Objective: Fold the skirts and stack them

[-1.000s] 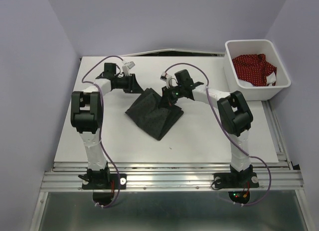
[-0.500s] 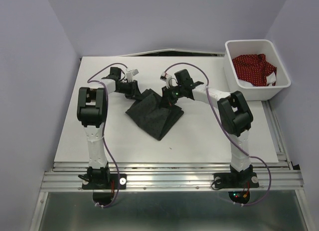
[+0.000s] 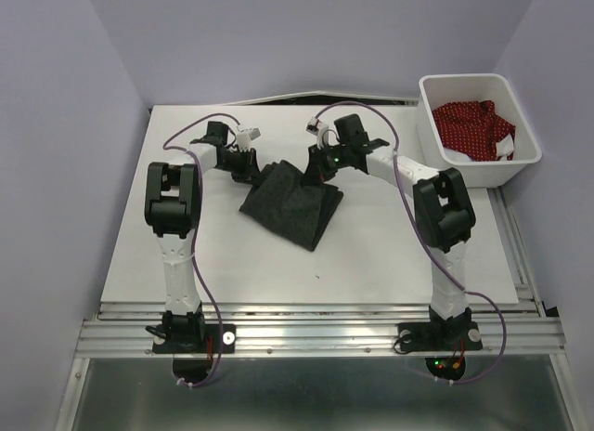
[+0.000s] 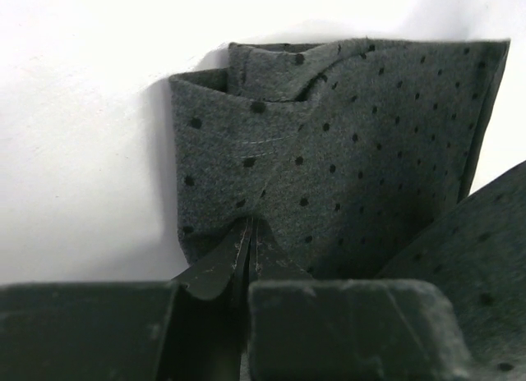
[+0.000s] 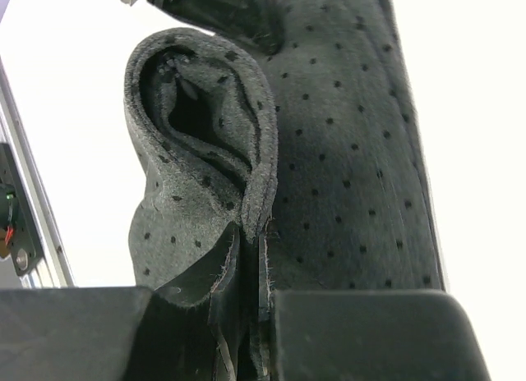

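We're on the dark skirt (image 3: 290, 203), and it lies near the middle of the table (image 3: 390, 254), a little toward the far edge. It sits like a diamond, one corner pointing at the near edge. Its far part is drawn up off the surface between the two arms.

The left gripper (image 3: 252, 166) is at the far left corner of the cloth. From above its fingertips are too small to read. In the left wrist view, though, the fingers (image 4: 345, 332) are clenched tight with a thin pinch of dotted fabric squeezed between them. Beyond that pinch the cloth stands in a folded panel. We can't tell how many layers it has.

The right gripper (image 3: 316, 166) is at the far right corner. Its wrist view shows the same thing, jaws clamped on an edge of the dark skirt. There the fabric curls over into a loop with a dark hollow, and we can't see inside it. A black part (image 5: 214, 7) at the top of that view is cut off, so we can't say what it is.

Out at the far right corner of the table sits the bin (image 3: 464, 76). The red skirt (image 3: 473, 124) is heaped inside, its lower part hidden by the wall. A white patch (image 3: 506, 150) touches it at the near right. We can't tell whether that is cloth.
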Motion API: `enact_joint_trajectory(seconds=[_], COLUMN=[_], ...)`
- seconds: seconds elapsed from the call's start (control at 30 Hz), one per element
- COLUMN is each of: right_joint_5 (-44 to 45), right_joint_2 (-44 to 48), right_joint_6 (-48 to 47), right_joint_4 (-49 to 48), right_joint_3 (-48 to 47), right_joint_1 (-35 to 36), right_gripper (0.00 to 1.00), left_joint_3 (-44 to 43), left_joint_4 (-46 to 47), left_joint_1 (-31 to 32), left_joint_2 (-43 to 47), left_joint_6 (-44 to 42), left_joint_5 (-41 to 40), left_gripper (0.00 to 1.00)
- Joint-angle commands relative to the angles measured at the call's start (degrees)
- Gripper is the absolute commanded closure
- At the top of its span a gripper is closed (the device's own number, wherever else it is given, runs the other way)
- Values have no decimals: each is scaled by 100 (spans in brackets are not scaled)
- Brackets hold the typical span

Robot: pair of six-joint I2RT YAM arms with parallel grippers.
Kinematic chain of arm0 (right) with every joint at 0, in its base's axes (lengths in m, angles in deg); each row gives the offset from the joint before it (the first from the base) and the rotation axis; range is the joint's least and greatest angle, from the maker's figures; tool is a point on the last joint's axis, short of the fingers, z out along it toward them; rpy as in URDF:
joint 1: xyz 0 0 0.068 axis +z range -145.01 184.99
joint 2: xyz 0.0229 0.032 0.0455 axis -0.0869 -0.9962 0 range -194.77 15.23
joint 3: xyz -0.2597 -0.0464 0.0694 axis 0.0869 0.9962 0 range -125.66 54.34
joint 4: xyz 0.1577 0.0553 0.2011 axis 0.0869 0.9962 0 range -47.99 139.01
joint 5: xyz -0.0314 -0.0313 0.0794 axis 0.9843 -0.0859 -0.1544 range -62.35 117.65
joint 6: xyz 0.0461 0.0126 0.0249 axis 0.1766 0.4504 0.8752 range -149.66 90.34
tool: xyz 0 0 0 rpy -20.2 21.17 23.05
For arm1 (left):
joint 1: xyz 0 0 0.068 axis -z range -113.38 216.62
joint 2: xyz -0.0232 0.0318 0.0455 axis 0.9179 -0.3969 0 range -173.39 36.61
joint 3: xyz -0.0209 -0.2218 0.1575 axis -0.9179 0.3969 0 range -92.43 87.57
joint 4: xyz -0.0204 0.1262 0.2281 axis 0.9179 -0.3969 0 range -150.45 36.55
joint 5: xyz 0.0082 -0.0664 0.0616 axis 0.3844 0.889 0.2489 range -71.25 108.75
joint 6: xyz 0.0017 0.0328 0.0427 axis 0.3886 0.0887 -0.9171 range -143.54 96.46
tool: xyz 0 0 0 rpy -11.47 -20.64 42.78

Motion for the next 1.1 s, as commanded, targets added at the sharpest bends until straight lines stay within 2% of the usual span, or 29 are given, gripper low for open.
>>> enact_joint_trajectory(seconds=[0.0,0.13,0.37,0.43,0.57,0.73,0.8,0.9,1.03,1.07], right_joint_5=[60,69,323,394,394,394,394,377,281,254], right_joint_2=[-47,-354,-1093,-1252,-1594,-1603,-1551,-1419,-911,-830], right_joint_6=[-156,-339,-525,-516,-464,-464,-402,-244,422,502], right_joint_4=[21,91,91,83,91,91,100,91,-119,-128], right_joint_3=[-437,-665,-1219,-1333,-1553,-1474,-1457,-1518,-1746,-1808], right_joint_1=[-279,-384,-385,-437,-437,-437,-437,-437,-437,-437], right_gripper=[99,96,95,95,93,89,78,41,21,19], left_joint_3=[-139,-139,-148,-131,-52,72,63,220,721,853], left_joint_4=[-307,-307,-316,-281,8,615,835,1107,1275,1267], left_joint_1=[-7,19,46,37,-129,-428,-482,-771,-833,-825], left_joint_2=[-62,-62,-62,-44,184,1009,1316,1781,2502,2644], left_joint_6=[-300,-326,-300,-247,269,631,745,772,440,369], left_joint_5=[-530,-565,-601,-592,-565,-829,-926,-952,-734,-698], left_gripper=[94,94,93,87,57,41,36,31,31,32])
